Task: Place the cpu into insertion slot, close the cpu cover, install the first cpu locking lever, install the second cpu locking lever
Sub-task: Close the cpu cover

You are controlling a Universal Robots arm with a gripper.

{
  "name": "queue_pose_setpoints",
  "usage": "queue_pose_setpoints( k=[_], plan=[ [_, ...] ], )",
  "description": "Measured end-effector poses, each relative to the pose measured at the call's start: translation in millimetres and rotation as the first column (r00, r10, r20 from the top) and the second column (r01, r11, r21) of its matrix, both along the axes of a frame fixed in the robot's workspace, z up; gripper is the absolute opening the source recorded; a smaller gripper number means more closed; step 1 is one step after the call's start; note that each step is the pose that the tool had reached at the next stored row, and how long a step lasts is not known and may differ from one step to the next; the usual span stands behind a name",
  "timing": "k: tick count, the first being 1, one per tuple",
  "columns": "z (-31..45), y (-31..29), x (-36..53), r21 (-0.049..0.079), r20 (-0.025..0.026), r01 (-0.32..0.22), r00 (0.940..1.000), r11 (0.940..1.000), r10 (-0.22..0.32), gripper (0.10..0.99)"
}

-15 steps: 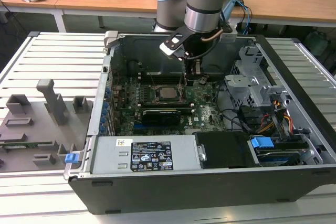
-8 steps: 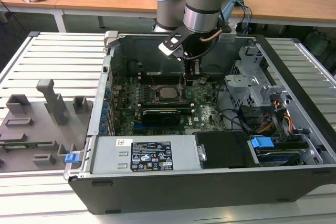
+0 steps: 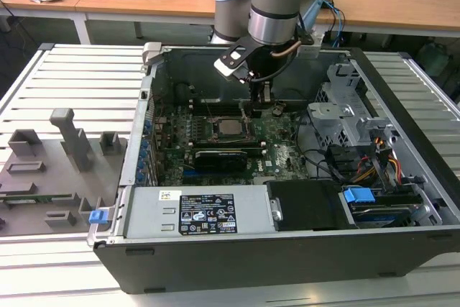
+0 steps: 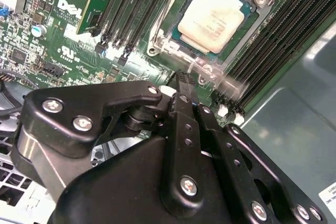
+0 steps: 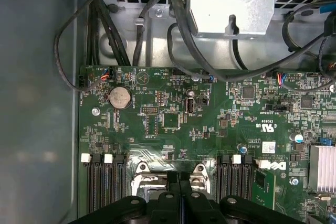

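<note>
Silver-beige cpu (image 4: 210, 17), lying in slot (image 4: 169, 39), is being judged light, stiff, fragile, best gripped by edges; gripper (image 4: 182, 80) jaws are being held together, empty.

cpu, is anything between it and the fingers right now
The raised cpu cover stands between them. In the second wrist view the cpu lies flat in the slot with its top bare. The shut fingers hang just off the slot's edge, with the memory slots off to both sides.
</note>
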State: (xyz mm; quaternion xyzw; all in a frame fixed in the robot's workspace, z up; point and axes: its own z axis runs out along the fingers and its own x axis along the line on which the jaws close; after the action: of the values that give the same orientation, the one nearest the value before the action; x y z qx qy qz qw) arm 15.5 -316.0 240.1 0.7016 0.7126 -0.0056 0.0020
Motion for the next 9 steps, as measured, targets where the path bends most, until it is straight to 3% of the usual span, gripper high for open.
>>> queue_pose_setpoints(
  k=[9],
  plan=[
    [-5.0, 0.0, -14.9, 0.0, -0.0003, 0.0, 1.0, 1.0, 0.0, 0.106]
  ],
)
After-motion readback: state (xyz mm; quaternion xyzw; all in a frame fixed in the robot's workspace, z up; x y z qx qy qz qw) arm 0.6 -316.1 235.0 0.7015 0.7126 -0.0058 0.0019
